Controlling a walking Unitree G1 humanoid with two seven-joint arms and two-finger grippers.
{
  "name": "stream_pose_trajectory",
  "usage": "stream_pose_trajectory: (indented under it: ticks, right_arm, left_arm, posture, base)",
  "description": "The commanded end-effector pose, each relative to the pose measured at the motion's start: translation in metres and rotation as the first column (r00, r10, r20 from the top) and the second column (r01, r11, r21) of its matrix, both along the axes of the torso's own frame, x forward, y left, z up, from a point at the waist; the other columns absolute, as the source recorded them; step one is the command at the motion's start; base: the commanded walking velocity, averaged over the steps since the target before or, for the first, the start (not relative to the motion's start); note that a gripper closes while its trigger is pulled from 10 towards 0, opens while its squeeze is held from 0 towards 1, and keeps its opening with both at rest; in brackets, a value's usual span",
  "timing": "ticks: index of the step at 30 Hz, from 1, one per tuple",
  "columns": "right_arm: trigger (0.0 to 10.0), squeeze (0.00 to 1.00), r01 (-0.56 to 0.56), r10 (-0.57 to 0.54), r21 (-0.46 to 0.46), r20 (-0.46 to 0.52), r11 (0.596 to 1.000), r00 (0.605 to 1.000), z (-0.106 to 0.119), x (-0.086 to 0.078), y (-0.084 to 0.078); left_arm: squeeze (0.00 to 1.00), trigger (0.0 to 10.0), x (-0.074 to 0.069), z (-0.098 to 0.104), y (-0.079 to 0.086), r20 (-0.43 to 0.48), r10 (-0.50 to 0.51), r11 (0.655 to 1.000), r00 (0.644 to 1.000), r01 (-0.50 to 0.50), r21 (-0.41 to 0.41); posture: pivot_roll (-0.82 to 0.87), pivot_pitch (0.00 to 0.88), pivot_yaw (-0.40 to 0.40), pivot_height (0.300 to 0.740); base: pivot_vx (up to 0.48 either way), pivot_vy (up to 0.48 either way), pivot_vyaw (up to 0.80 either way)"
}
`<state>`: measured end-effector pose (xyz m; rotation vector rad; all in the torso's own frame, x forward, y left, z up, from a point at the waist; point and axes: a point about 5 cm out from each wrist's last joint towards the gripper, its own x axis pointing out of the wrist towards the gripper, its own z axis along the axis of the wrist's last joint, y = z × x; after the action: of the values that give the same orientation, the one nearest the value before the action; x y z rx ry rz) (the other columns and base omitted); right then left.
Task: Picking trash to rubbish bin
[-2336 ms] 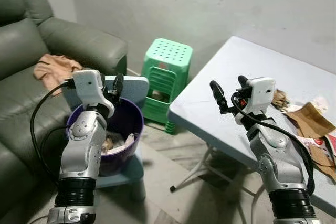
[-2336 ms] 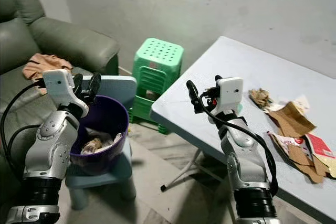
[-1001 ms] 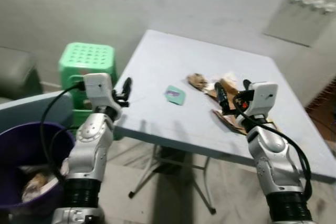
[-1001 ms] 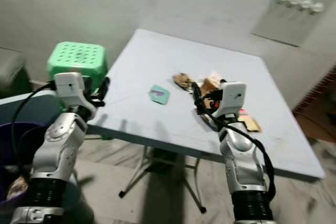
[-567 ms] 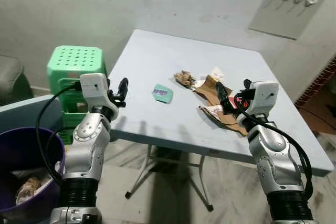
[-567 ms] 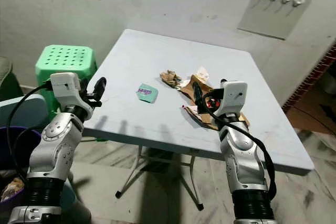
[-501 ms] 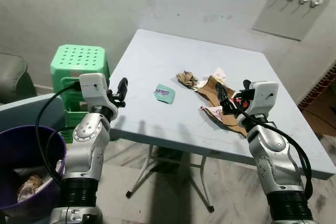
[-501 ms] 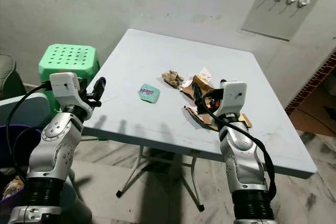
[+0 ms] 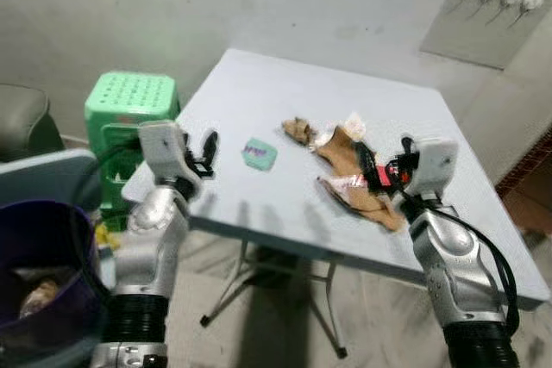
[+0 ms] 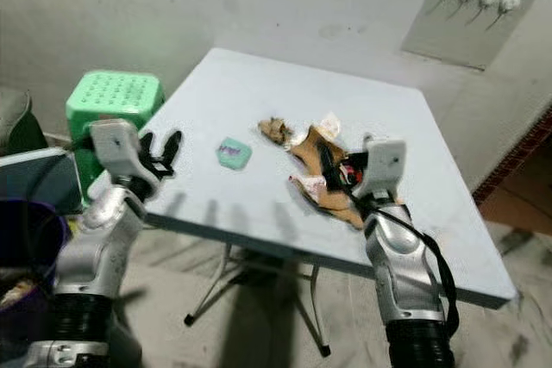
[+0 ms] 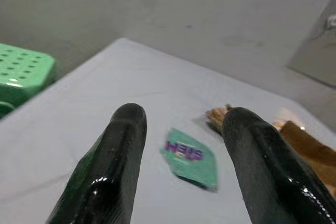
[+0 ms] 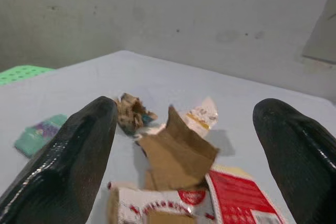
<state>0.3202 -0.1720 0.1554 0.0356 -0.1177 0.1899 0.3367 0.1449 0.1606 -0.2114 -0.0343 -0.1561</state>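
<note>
Trash sits on the bench (image 9: pixel 259 92), none of it picked yet. Left to right:

Purple rubbish bin (image 9: pixel 39 299) at the 8 o'clock corner of the left eye view, on the floor side, well apart from the bench; some scraps already inside. It's the drop target, so anything grabbed needs a turn back that way.

Green stool (image 9: pixel 129 105) beside the bench's left edge.

Left gripper (image 9: pixel 203 154) hangs at the bench's near-left edge, fingers (image 11: pixel 113 166) spread to a medium gap, empty. In its wrist view the green packet (image 11: pixel 190 157) sits right between the fingers, so the arm looks lined up for that piece.

Green packet lies flat, alone, about 9 o'clock from the bench centre; easy first grab.

Crumpled brown wad (image 9: pixel 299 129) next, then the torn cardboard pile (image 9: pixel 349 170) with a red-printed wrapper (image 12: pixel 241 203), all touching or overlapping.

Right gripper (image 9: pixel 369 165) hovers over the near end of that pile, fingers (image 12: pixel 60 166) wide, empty; likely staged for the cardboard.
</note>
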Motion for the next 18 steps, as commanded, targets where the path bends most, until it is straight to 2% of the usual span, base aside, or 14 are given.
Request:
stream_pose_trajectory:
  ticks: [1, 3, 7, 9, 18]
  right_arm:
    - [10.0, 0.00, 0.004, -0.004, -0.012, 0.015, 1.000, 1.000, 0.0049, -0.0005, -0.0036]
    - [10.0, 0.00, 0.001, 0.000, -0.014, 0.014, 1.000, 1.000, 0.0050, -0.0009, -0.0034]
    - [10.0, 0.00, -0.007, 0.007, -0.018, 0.011, 1.000, 1.000, 0.0048, -0.0020, -0.0031]
    - [10.0, 0.00, -0.010, 0.011, -0.021, 0.008, 1.000, 1.000, 0.0047, -0.0020, -0.0029]
    - [10.0, 0.00, -0.023, 0.023, -0.035, -0.003, 0.999, 1.000, 0.0047, -0.0031, -0.0050]
  left_arm:
    - [0.00, 10.0, 0.0008, 0.0036, -0.0016, 0.006, -0.009, 1.000, 1.000, 0.009, 0.000]
    - [0.00, 10.0, 0.0007, 0.0040, -0.0027, 0.009, -0.014, 1.000, 1.000, 0.014, 0.001]
    - [0.00, 10.0, 0.0016, 0.0016, -0.0043, -0.017, 0.009, 1.000, 1.000, -0.009, -0.030]
    - [0.00, 10.0, 0.0025, 0.0007, -0.0057, -0.026, 0.007, 1.000, 1.000, -0.007, -0.007]
    - [0.00, 10.0, 0.0022, -0.0027, -0.0063, -0.063, 0.009, 1.000, 0.998, -0.009, -0.006]
  posture:
    - [0.05, 0.000, -0.139, 0.740]
    - [0.05, 0.000, -0.139, 0.740]
    - [0.05, 0.000, -0.139, 0.740]
    - [0.05, 0.000, -0.139, 0.740]
    - [0.04, 0.000, -0.139, 0.740]
  base:
    - [0.000, -0.356, 0.00]
    - [0.000, -0.306, 0.00]
    - [0.000, 0.000, 0.00]
    - [0.000, 0.000, 0.00]
    - [0.000, 0.000, 0.00]
